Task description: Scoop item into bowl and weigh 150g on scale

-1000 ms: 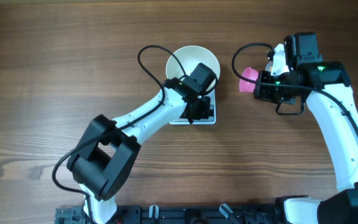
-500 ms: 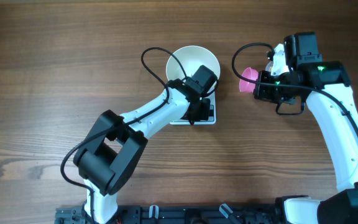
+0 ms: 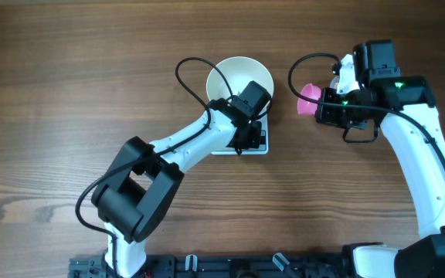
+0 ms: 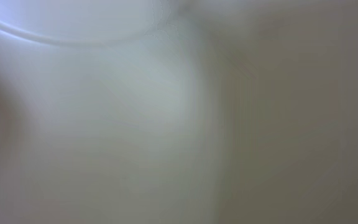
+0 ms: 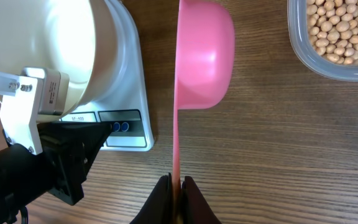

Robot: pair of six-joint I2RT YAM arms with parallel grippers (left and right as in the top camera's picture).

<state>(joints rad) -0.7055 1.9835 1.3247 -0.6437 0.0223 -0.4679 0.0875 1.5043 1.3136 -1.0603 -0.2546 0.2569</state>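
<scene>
Overhead view: a wooden worktop [image 3: 68,93], with two white-and-black arms reaching in from the 6 o'clock edge.
Bowl: the white bowl [image 3: 240,77] sits on the scale [image 3: 259,147], mid-table toward 12 o'clock. Only the scale's front strip shows past the wrist above it.
Left pincer: the left pincer [image 5: 103,129] is clenched with nothing seen in it. In the right wrist view its dark tips point at the two blue buttons [image 5: 120,126] on the scale's front, just beside them. Whether they touch, I cannot tell.
Left wrist view: only a white blur, too close to make anything out.
Right pincer: the right pincer [image 5: 177,184] is clamped on the thin handle of the pink scoop [image 5: 204,56]. The scoop is held on edge at 3 o'clock of the bowl and apart from it, its rounded back toward the wrist camera.
Beans: the beige beans [image 5: 344,28] lie in a clear tub [image 5: 306,59] at 1 o'clock in the right wrist view, apart from the scoop.
Change since a second ago: the elbow of the left arm [image 3: 134,197] has shifted a little toward 3 o'clock. Its wrist over the scale, the bowl, the scoop and the right arm sit where they were.
</scene>
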